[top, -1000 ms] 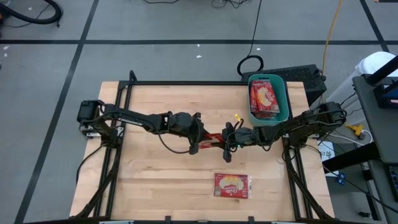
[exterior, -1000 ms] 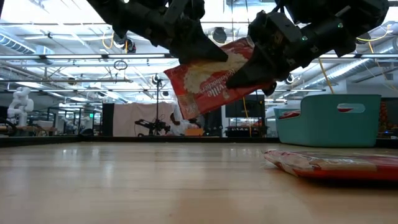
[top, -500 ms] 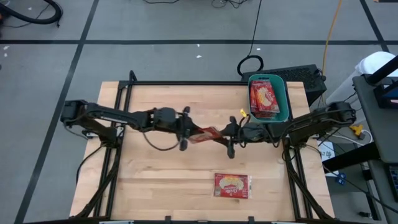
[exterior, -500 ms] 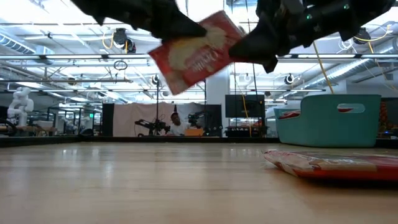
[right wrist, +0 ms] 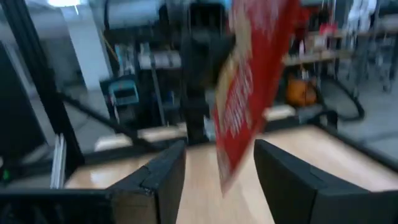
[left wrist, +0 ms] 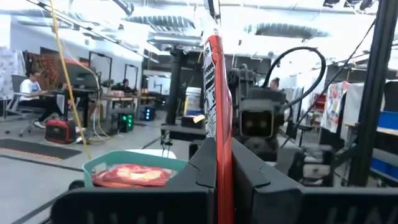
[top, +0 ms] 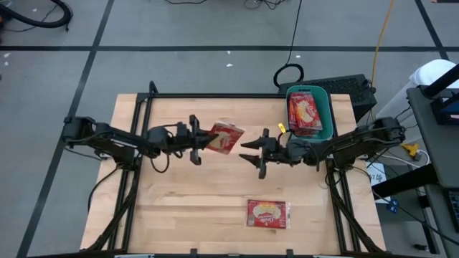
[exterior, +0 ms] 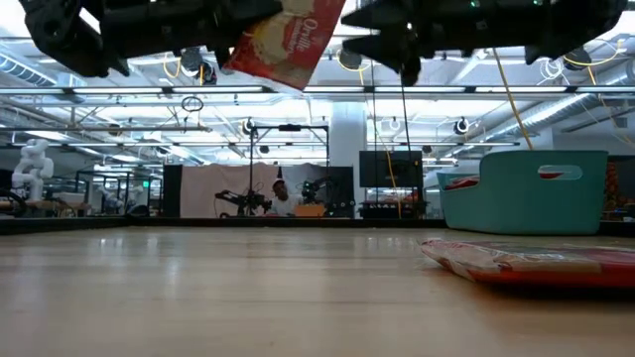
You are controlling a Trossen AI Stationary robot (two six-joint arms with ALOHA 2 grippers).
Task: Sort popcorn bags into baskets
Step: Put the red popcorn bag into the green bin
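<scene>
Popcorn bags: red, yellow-cream picture, white lettering. Basket: teal. Table: pale wood grain.

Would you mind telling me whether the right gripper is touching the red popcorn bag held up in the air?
Apart. The high view shows bare table between the open right gripper and the red popcorn bag, which the left gripper holds.

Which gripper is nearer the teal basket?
The right. The right gripper hangs open over mid-table, just short of the basket. The left gripper, shut on a popcorn bag, is farther toward the table's left.
</scene>
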